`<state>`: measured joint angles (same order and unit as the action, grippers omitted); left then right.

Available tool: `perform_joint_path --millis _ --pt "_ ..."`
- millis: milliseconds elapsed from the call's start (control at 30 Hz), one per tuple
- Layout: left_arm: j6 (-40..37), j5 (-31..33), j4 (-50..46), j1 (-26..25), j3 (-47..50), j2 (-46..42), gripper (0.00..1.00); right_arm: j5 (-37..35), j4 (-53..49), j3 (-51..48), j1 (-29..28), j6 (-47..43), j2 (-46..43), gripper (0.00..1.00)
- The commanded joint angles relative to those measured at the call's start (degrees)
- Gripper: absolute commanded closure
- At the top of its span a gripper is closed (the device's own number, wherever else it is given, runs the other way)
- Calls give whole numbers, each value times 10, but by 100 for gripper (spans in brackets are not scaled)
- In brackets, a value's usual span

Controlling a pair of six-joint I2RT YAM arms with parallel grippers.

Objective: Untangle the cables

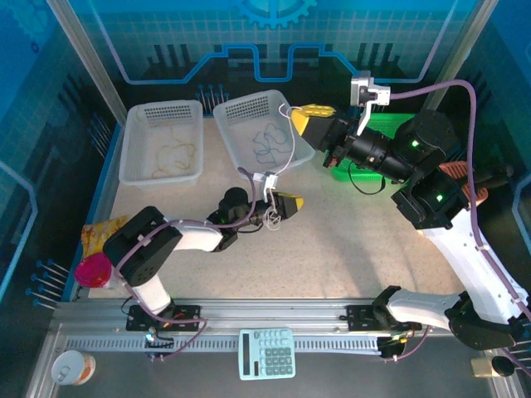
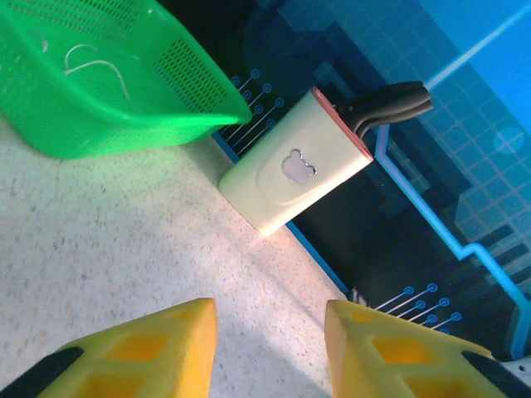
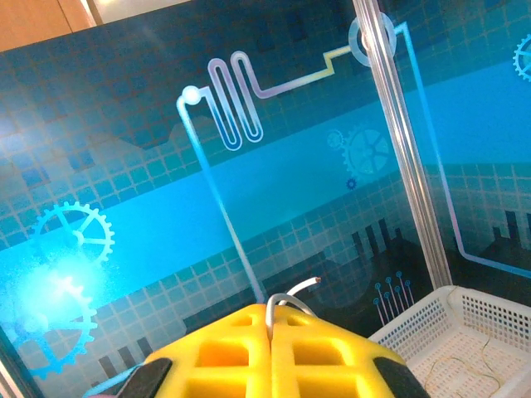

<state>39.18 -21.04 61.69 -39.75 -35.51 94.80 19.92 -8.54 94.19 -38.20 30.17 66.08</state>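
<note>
we're watching the right pincer (image 1: 297,116) clamping the whitish cable (image 3: 299,288), its length trailing toward the left pincer (image 1: 294,203) (parted, gripping nothing) beside the curled end.

Whitish cable (image 3: 297,288) slightly hidden inside pinched right gripper (image 3: 270,322); its curl by left gripper (image 1: 295,204) too small to trace; green basket (image 2: 187,79) cropped.

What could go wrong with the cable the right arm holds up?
1. Right fingers pinch the whitish cable near its end; just a short stub pokes out, so it may slip.
2. It hangs past the rim of the middle basket; pulling could snag there or tip the basket.
</note>
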Motion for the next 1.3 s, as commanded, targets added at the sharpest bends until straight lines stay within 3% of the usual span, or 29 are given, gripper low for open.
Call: perform_joint_path --millis 0,233,400,600,800,1067,1167,1267 --pt "-27 17 -24 -1 53 -70 49 -4 10 1 6 -12 -4 100" --pt "-91 90 -144 0 146 -231 25 -10 19 -19 13 -14 -18 100" --pt "-152 116 -264 -1 140 -351 17 -7 14 -36 16 -13 -24 100" --pt "-220 69 -381 0 66 -448 14 -6 4 -65 18 -15 -29 100" --pt "-264 17 -439 -1 -50 -436 12 6 3 -100 18 -4 -24 100" --pt "-285 -13 -429 -2 -128 -373 10 22 27 -140 2 26 -22 100" --pt "-274 -34 -410 -2 -136 -338 16 24 28 -133 -7 28 -17 100" --pt "-259 -48 -383 -2 -135 -310 29 24 18 -112 -13 22 -8 100"
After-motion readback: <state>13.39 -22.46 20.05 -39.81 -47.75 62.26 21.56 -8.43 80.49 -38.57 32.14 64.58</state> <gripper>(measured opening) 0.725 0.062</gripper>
